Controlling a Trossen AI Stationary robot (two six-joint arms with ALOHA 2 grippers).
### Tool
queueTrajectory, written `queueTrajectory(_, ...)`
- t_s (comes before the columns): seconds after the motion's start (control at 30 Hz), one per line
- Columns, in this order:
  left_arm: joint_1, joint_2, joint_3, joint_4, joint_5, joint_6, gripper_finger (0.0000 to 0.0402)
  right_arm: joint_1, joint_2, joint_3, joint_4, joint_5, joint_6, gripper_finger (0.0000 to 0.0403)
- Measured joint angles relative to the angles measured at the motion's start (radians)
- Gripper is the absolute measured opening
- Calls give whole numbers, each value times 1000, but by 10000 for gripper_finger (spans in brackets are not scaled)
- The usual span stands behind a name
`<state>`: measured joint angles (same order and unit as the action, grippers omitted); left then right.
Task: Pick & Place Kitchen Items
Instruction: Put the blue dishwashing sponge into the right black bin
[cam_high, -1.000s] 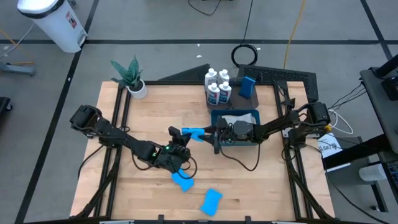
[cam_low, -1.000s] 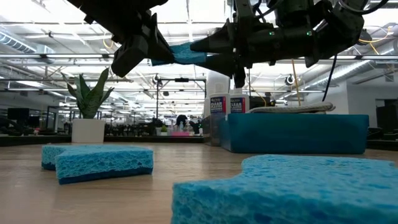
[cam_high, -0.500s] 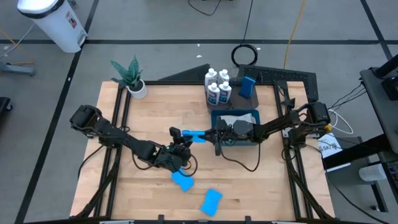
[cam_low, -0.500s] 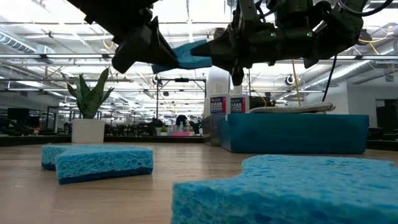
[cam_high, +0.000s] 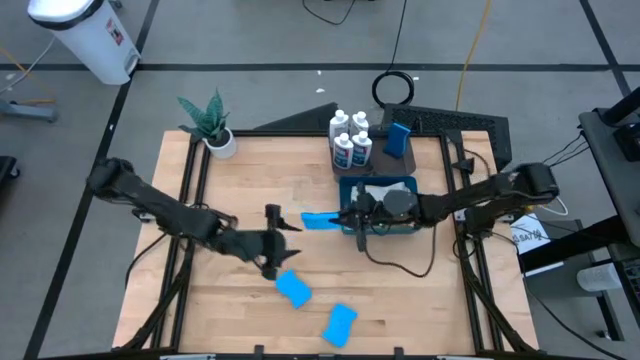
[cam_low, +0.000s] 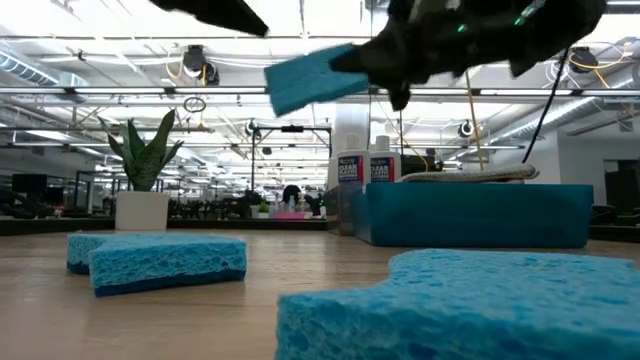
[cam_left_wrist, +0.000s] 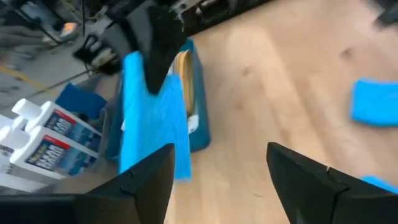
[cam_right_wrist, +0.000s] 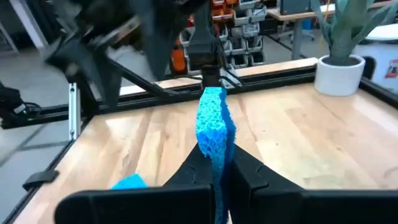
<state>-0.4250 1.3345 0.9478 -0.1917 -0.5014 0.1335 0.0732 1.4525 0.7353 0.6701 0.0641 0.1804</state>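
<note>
Two black jointed arms (cam_high: 160, 208) trail dark cables — what seems a green light on one.

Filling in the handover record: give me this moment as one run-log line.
phase: sponge handover | right gripper: shut on sponge in the air | left gripper: open, clear of sponge | blue bin: beneath right gripper

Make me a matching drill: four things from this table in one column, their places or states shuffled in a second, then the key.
Things:
1. right hand
2. left hand
3. plant
4. bottles

Places or states:
A. far left corner of the table
B. shut on a sponge, held in the air
C. open, holding nothing
D. clustered just behind the blue bin

Pairs: 1-B, 2-C, 3-A, 4-D
</note>
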Motion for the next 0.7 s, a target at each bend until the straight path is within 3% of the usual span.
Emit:
queueTrajectory(0.13, 12, -149, -93, 15, 60, -33, 262, 42, -94, 0, -157, 123, -41, 1)
queueTrajectory(0.47, 59, -570, -492, 278, 48, -39, 259, 134, -248, 0, -396, 516, -81, 0)
queueTrajectory(0.7, 98, -834, -636, 294, 47, -66, 261, 138, -320, -1, -542, 706, -43, 0)
